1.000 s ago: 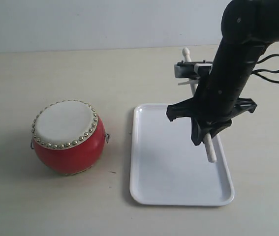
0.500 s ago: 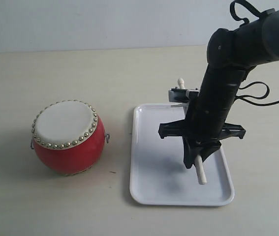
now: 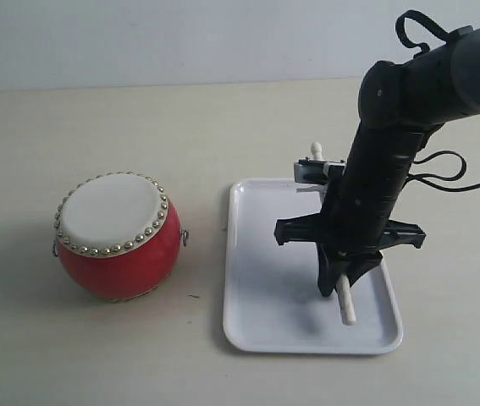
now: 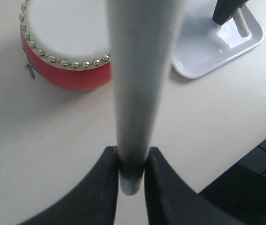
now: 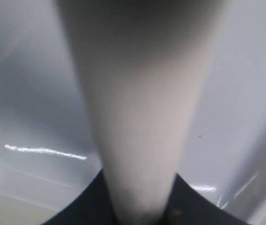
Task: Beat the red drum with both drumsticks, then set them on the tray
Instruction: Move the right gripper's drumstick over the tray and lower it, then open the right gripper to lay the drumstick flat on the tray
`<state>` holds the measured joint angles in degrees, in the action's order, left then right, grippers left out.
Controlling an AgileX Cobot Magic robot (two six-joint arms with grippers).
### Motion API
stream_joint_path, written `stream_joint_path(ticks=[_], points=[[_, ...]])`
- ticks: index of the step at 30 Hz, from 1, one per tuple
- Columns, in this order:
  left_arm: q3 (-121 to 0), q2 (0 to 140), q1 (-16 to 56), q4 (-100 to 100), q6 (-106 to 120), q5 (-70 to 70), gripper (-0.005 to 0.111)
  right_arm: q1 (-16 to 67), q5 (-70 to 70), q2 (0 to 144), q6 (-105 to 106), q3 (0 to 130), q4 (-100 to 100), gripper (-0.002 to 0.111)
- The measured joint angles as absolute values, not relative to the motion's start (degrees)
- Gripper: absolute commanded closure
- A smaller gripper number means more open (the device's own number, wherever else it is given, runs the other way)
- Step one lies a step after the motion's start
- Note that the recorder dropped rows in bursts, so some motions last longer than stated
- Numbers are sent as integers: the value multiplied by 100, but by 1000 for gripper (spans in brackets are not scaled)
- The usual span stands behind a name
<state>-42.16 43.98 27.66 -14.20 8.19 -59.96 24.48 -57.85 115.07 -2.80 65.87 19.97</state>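
Judging by the layout, the drumming part is looking finished and the putting-away is only beginning: neither stick is lying free on the tray (image 3: 256, 331) yet, so both placements are waiting to be done. Nearest the camera, off the eight o'clock edge of the exterior view, the left pincer (image 4: 132, 172) is pinching the left drumstick (image 4: 140, 84) close to its butt end, its two dark fingers (image 4: 100, 192) pressing on either side of the shaft. The red drum (image 3: 117, 233) is sitting ahead of it on the tabletop (image 3: 223, 118), apart from it. Further in, the right pincer (image 3: 341, 286) is hanging over the near right part of the tray, clamping the right drumstick (image 3: 347, 309). The butt is pointing toward six o'clock and is sitting just above or on the tray floor; I cannot tell which. The drum is standing at nine o'clock of this pincer, well apart, with the tray's left rim lying between them. Farthest off, the stick's bead tip (image 3: 316, 150) is sticking out past the tray's far rim toward twelve o'clock
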Motion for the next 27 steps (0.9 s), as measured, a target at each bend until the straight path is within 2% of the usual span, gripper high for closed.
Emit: stream_joint_path(ticks=[8, 27], points=[[-4216, 4398, 2766, -1417, 842, -5996, 107, 2448, -5790, 11507, -1007, 6574, 1425, 108], [-4216, 4398, 2766, -1403, 900, -5996, 107, 2448, -6100, 11507, -1005, 6358, 1409, 108]])
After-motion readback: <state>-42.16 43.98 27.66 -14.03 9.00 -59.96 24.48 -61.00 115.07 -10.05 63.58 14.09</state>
